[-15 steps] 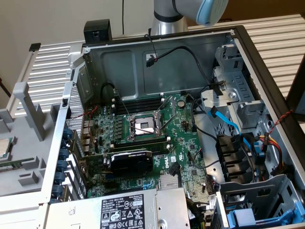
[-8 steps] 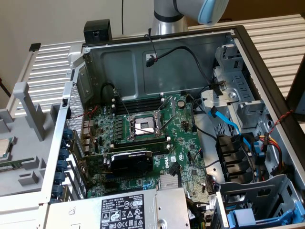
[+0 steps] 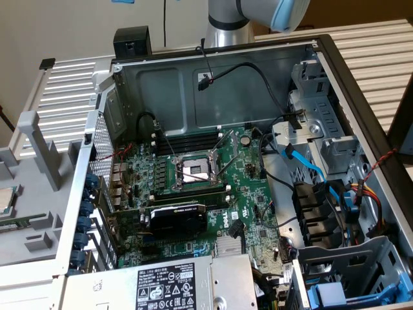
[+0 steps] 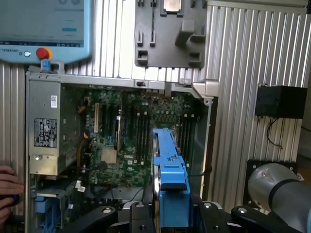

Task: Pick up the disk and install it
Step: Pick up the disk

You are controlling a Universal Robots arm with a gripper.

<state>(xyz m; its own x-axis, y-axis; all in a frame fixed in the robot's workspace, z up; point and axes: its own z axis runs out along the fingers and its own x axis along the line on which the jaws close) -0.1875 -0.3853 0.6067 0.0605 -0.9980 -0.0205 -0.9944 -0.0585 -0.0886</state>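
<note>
The open computer case (image 3: 213, 84) lay on its side, so the motherboard (image 3: 245, 213) and the drive cage (image 3: 329, 152) on the exterior view's right faced upward, reachable from above. The power supply (image 3: 187, 284) filled one end. Well above the case, the gripper (image 4: 172, 211) was clamped on the disk (image 4: 167, 155), held edge-on by its blue rails, likely to suit sliding into a bay.

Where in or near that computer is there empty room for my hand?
Free: the patch by the grey panel, between the motherboard and the case rim, crossed by just one black cable. The ribbed table beside the case is partly bare too. Crowded: the drive bays, full of tangled cables.
</note>
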